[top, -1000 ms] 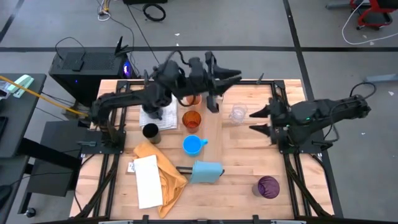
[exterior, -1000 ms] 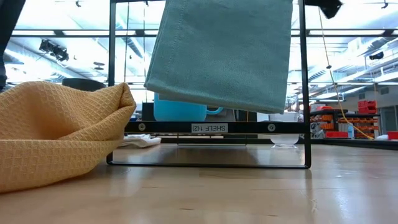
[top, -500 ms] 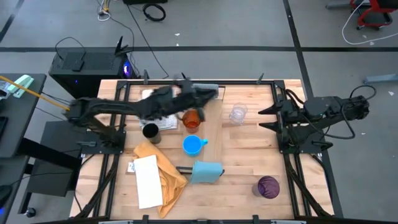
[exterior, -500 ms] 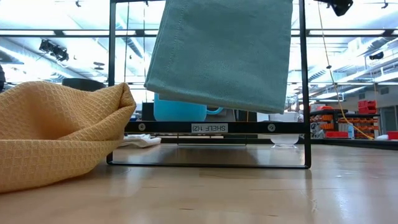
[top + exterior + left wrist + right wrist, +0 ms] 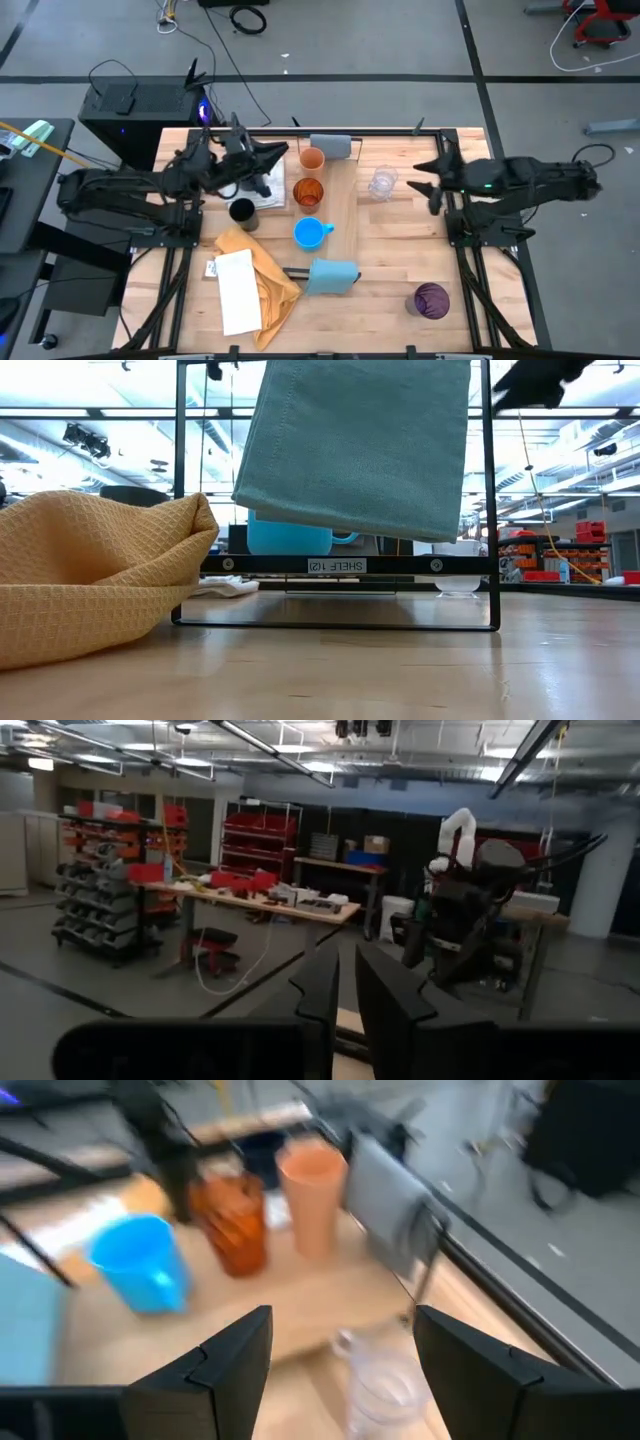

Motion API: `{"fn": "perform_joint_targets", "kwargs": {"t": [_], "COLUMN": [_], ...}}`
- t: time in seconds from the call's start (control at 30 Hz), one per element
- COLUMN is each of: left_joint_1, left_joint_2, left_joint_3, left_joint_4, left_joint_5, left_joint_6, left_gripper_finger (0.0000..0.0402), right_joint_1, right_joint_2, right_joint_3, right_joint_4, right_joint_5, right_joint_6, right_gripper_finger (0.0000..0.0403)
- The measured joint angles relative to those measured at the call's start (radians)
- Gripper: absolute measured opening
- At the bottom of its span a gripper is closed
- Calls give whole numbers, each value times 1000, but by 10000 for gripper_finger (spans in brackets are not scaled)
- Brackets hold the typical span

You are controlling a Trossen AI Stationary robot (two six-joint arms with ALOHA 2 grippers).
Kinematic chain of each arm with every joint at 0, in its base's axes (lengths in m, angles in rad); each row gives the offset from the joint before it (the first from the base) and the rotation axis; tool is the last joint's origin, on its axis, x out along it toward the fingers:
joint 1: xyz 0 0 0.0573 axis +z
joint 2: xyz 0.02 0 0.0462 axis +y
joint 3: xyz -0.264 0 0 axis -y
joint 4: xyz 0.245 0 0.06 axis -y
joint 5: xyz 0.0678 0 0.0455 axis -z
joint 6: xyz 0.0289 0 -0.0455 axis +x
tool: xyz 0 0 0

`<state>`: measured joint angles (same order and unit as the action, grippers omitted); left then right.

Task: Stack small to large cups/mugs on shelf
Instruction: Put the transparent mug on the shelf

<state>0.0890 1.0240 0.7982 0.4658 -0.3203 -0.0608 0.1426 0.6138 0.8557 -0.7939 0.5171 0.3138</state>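
Observation:
The shelf [image 5: 343, 215] is a pale plank running from a grey cloth [image 5: 331, 146] to a light blue cloth [image 5: 333, 275]. An orange cup [image 5: 312, 158], an amber cup [image 5: 308, 192] and a blue mug [image 5: 310, 233] stand upright in a row along it. A clear glass [image 5: 382, 183] stands to its right, a black cup [image 5: 242, 211] to its left, and a purple cup [image 5: 432, 300] near the front right. My left gripper [image 5: 272, 157] is shut and empty, left of the orange cup. My right gripper [image 5: 425, 185] is open, pointing at the clear glass [image 5: 375, 1380].
A yellow cloth [image 5: 262, 280] and a white card [image 5: 237, 290] lie at the front left. A white sheet [image 5: 268, 190] lies under my left arm. Black frame rails [image 5: 470, 240] run along both sides of the table.
My left gripper has drawn back from over the far end of the shelf toward the table's left edge and sunk lower, its fingers closing with nothing between them. The orange cup, which the arm covered before, now shows standing by the grey cloth.

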Motion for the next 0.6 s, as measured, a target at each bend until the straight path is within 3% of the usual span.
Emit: {"fn": "perform_joint_targets", "kwargs": {"t": [0.2, 0.3, 0.43, 0.6], "left_joint_1": [7, 7, 6, 6], "left_joint_2": [-53, -53, -53, -53], "left_joint_3": [0, 0, 0, 0], "left_joint_4": [-84, -126, -128, -128], "left_joint_5": [0, 0, 2, 2], "left_joint_6": [28, 28, 30, 46], "left_gripper_finger": [47, 48, 45, 40], "right_joint_1": [-200, -306, -411, -502], "right_joint_2": [150, 201, 236, 270], "right_joint_3": [-2, -2, -2, -2], "right_joint_4": [16, 22, 62, 109], "right_joint_5": [-64, -147, -261, -322], "right_joint_6": [-26, -32, -60, -70], "right_gripper_finger": [250, 246, 236, 228]}}
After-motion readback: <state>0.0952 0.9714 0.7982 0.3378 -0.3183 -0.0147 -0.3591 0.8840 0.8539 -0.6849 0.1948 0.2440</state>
